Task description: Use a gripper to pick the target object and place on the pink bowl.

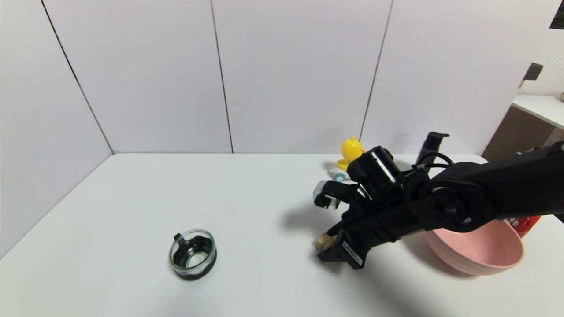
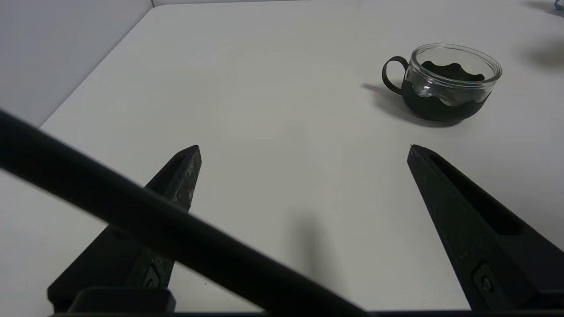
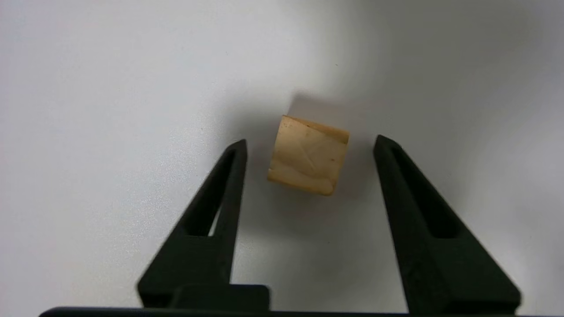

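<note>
A white surface (image 1: 246, 198) seen from above. Toward its left stands a glass cup (image 1: 192, 254) with a black base and handle. In the left wrist view, the left gripper (image 2: 304, 149) hangs low over bare surface with its fingers (image 2: 180, 176) spread wide apart, nothing between them; the cup is just ahead and to one side.

In the middle, the right arm reaches in from the right edge and bends down steeply, so the right gripper (image 1: 328, 248) points down at the surface. Its two fingers (image 3: 229, 176) are open, one on each side of the cube (image 3: 308, 154), with a clear gap on both sides. The cube (image 1: 324, 242) sits on the surface, turned slightly askew to the fingers; it has no long axis.

Behind the arm a yellow duck (image 1: 351, 151) stands near the back wall. To the right, just beside the arm, is the pink bowl (image 1: 484, 255), with a red carton (image 1: 524, 223) at its far edge.
</note>
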